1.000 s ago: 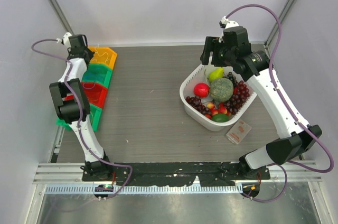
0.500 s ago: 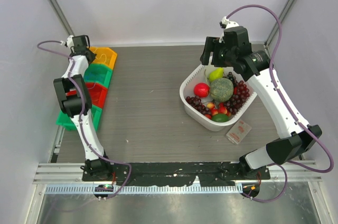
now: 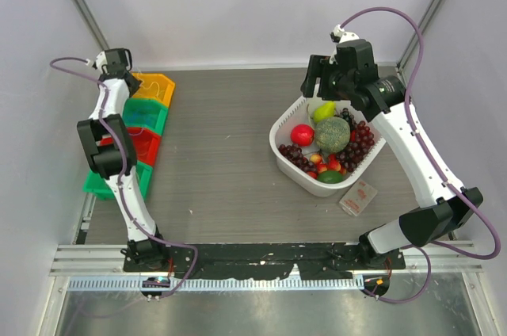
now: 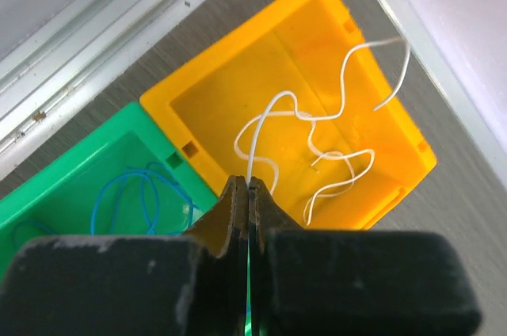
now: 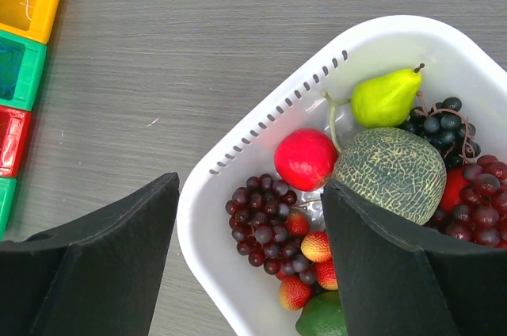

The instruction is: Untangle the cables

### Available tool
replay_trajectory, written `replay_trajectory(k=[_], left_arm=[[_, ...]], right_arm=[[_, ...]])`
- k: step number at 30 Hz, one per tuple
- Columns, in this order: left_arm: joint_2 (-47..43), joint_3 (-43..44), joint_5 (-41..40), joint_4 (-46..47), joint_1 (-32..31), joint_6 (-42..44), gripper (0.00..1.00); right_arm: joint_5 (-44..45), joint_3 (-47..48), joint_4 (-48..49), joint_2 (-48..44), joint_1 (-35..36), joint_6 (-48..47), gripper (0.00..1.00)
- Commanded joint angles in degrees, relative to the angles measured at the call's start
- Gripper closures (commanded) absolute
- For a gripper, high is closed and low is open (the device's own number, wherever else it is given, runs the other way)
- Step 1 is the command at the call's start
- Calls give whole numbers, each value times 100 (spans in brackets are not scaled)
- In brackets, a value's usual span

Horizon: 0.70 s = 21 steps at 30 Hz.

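Note:
My left gripper (image 4: 248,181) is shut on a thin white cable (image 4: 250,163), which snakes down into the orange bin (image 4: 238,66) below. A blue cable (image 4: 93,211) lies coiled in the green bin (image 4: 63,193) beside it. I cannot make out an orange-tan cable. In the top view the left gripper (image 3: 127,74) is at the back left, over the orange bin (image 3: 161,87). My right gripper (image 5: 249,185) is open and empty, above the back-left rim of the white basket (image 5: 261,126); in the top view it (image 3: 321,86) is at the back right.
The row of bins runs orange, green (image 3: 149,114), red (image 3: 136,143), green along the table's left edge. The white basket (image 3: 285,158) holds a melon, pear, grapes and other fruit. A small packet (image 3: 358,197) lies in front of the basket.
My left arm has shifted slightly, with its wrist a little further back and left over the orange bin. The right arm has not moved.

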Motion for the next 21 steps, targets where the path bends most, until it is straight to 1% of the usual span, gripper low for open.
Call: replay_trajectory(k=[1,4,6,7,9,13,17,18,21], left_arm=[[438,1165,-296,-892,30,-288,99],[869,1975,-305,-1439,21,-446,97],[1011,2179,-279,-1563,30,-517,96],[1055,2232,-262,-1589,30,-544,96],[1073,2232,-218,-1555,30,-562,100],[985,2066,-296,-1423,30,-526,100],[1125,2214,-297,-1536,30,-587,100],[1195,2258,-288,-1589,30,-649,99],[1345,2338,-60,-1511,39,-772,86]], right_arm=[[-65,235,80,-60,-42,9,22],[-47,244,71,-51,-51,-26,22],[-38,244,71,-69,-59,-35,22],[-21,244,62,-60,-68,-35,22],[-12,244,62,-69,-77,-27,22],[-12,252,71,-60,-86,-35,22],[-21,279,71,-34,-103,-62,22],[-21,288,71,-34,-86,-88,22],[-12,288,53,-16,-103,-123,22]])
